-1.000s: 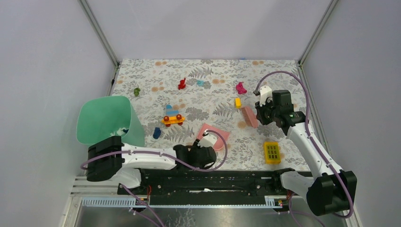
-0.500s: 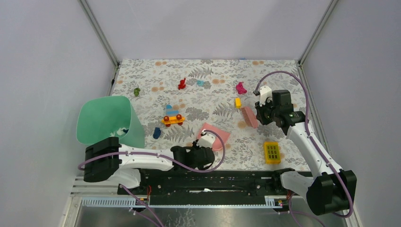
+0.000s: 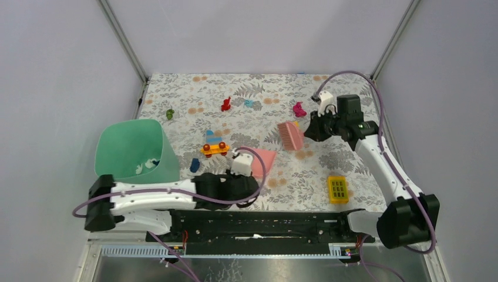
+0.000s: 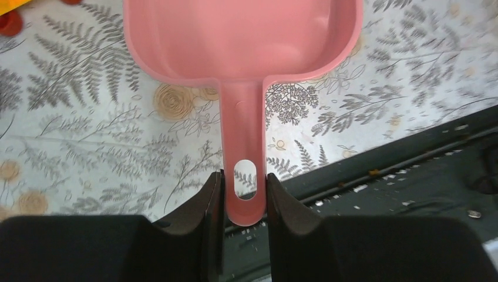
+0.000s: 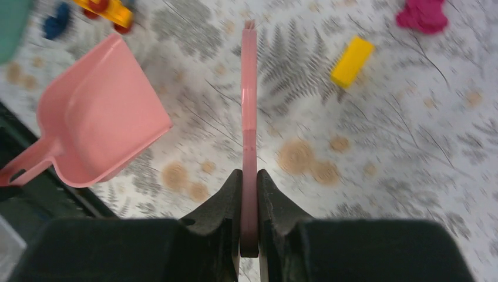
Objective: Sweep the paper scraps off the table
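left gripper (image 4: 245, 178) looks clamped on pink dustpan (image 4: 235, 41) handle; right gripper (image 5: 249, 176) pinching pink brush (image 5: 249, 100), beyond dustpan, to its right.

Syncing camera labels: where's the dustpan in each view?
Top external: dustpan at centre, toward the near edge.
Left wrist: fills the top centre, handle running down.
Right wrist: left side.
Shared landmark: toy car, left of the dustpan; top-left corner in both wrist views.
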Available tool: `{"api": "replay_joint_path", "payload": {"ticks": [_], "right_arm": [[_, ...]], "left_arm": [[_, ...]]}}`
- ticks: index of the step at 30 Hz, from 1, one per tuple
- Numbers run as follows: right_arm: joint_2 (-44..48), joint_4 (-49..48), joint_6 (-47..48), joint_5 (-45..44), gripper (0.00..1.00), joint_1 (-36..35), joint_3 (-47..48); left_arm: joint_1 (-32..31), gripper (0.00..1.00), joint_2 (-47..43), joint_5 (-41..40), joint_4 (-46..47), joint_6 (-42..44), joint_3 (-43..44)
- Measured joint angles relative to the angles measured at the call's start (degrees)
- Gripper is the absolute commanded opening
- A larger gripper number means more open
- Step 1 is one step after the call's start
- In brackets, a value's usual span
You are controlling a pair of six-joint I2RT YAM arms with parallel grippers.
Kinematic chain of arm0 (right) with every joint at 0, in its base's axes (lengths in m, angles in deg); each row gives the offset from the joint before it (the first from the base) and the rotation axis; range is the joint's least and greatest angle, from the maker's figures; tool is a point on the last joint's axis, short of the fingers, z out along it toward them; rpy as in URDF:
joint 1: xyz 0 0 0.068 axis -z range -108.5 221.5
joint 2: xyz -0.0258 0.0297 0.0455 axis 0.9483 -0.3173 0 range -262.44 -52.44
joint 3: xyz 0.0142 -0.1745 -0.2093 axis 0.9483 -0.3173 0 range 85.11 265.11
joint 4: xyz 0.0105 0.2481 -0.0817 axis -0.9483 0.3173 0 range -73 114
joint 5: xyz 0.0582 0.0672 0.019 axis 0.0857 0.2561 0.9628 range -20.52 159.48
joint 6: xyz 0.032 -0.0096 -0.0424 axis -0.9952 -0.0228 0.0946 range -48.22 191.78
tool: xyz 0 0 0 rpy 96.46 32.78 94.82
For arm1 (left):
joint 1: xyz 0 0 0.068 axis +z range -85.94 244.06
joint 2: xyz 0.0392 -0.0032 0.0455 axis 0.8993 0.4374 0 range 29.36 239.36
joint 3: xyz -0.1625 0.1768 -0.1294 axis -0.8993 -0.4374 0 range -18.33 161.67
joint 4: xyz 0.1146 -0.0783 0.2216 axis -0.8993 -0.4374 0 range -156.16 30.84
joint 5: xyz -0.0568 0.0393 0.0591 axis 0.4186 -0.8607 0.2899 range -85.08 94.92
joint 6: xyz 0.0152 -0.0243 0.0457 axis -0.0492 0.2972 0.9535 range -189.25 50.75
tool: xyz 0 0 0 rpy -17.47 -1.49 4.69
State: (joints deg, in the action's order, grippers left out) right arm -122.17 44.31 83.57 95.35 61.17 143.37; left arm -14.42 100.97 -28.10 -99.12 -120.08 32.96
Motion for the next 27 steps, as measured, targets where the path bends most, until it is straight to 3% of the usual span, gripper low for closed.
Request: {"api": "replay_joint_path", "payload": {"ticks": [7,14,20,27], "right_arm": [[-9.94,-2.64,-7.41,8.96,0.00,-6.51,10.91],[-19.93,-5.01,-11.82,11.37,0.00,-15.61,19.89],[-27.45,-7.52,-16.52,13.42,0.00,-18.91,26.62],[-35.41,-16.13,-26.29,15.15,0.00,-28.46,29.79]], "left_arm": [[-1.92,0.00,-10.23,-5.31,-18.86,-13.05,8.09],[-2.23,0.00,-9.25,-12.48,-36.46,-18.99,23.82],[-2.23,0.00,-8.92,-18.78,-41.53,-18.21,34.71],[-1.66,0.00,-6.25,-24.94,-43.17,-16.06,39.43]]}}
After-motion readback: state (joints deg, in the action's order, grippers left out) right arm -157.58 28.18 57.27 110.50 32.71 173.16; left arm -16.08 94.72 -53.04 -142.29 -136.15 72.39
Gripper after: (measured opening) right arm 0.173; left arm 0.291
